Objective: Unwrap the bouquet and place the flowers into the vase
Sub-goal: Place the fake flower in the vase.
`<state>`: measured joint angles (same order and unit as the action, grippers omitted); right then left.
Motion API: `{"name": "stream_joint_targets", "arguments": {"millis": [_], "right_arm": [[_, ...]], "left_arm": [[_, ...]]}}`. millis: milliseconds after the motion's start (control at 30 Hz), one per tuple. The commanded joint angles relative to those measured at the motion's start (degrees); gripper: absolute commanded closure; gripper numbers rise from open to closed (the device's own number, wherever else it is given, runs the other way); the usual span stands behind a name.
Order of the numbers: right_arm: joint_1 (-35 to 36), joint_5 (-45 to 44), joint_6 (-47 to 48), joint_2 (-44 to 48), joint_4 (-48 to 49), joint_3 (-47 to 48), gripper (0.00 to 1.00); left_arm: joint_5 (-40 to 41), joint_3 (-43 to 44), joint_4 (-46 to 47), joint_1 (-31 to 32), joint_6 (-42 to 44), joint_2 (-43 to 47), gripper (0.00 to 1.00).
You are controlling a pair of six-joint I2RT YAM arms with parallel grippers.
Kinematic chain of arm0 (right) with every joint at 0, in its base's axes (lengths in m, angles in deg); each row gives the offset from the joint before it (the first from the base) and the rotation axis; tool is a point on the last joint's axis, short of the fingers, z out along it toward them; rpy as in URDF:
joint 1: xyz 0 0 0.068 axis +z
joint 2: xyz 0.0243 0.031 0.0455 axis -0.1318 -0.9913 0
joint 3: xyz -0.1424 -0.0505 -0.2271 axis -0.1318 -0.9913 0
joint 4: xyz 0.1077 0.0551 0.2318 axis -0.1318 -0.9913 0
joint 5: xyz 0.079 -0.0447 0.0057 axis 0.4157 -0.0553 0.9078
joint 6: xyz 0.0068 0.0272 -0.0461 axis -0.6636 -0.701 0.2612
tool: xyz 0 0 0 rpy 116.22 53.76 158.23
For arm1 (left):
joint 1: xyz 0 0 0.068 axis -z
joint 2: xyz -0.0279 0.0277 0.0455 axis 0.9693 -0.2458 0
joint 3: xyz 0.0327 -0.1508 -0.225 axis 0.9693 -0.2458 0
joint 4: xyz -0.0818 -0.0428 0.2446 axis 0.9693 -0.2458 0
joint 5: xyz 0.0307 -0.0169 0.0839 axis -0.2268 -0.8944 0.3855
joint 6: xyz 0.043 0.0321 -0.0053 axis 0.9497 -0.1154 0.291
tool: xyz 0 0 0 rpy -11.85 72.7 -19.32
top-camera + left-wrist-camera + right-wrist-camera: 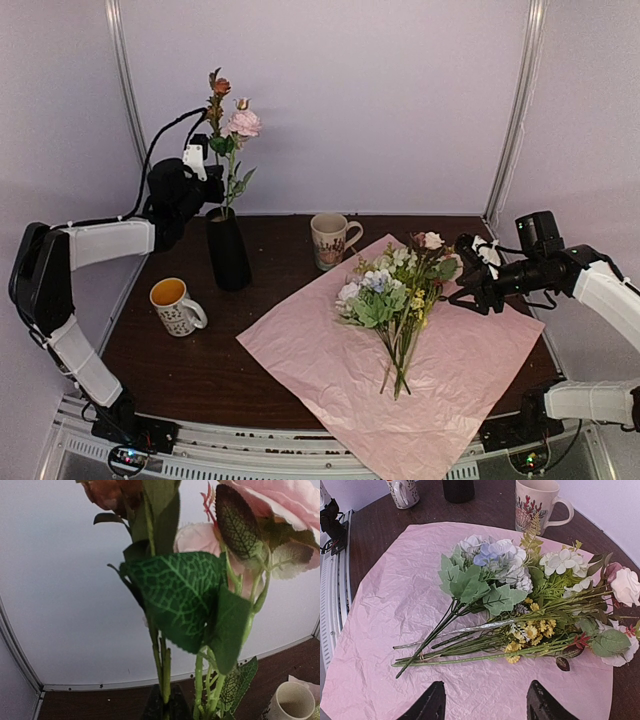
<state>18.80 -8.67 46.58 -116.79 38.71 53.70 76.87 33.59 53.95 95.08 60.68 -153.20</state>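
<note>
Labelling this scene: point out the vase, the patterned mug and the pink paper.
vase (229, 255), top external view, mid black body.
patterned mug (327, 245), top external view, front wall.
pink paper (310, 350), top external view, bare area left of stems.

One vase (228, 255), two stems (243, 124) inside. Two mugs: cream mug (330, 241), orange-lined mug (174, 306). One paper sheet (300, 350). One flower bunch (393, 295).

Site, seen from my console: robotics test booth. Plain white panel walls (380, 100), metal corner posts (516, 115), one dark wooden desk (190, 365), aluminium mounting rail (240, 452) at its near edge (black cable (165, 128) left in the open).
</note>
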Motion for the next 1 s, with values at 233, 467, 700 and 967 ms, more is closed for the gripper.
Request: {"name": "stream_joint_targets", "arguments": {"millis": [233, 467, 700, 967], "right_arm": [[-0.17, 0.72, 0.71, 0.3, -0.11, -0.58, 0.44], [-0.1, 1.05, 0.8, 0.21, -0.41, -0.42, 0.44], [-0.1, 1.12, 1.1, -0.14, -0.72, -0.29, 0.44], [-0.01, 1.18, 1.29, -0.38, -0.81, -0.31, 0.44]], "left_arm": [[-0.38, -3.49, 4.82, -0.5, -0.97, -0.36, 1.0], [1.14, -5.2, 4.61, -0.46, -0.85, 0.08, 1.0], [0.35, -4.79, 2.22, -0.51, -1.41, 0.05, 0.71], [0.12, -5.8, 1.9, -0.46, -2.19, 2.4, 0.6]]}}
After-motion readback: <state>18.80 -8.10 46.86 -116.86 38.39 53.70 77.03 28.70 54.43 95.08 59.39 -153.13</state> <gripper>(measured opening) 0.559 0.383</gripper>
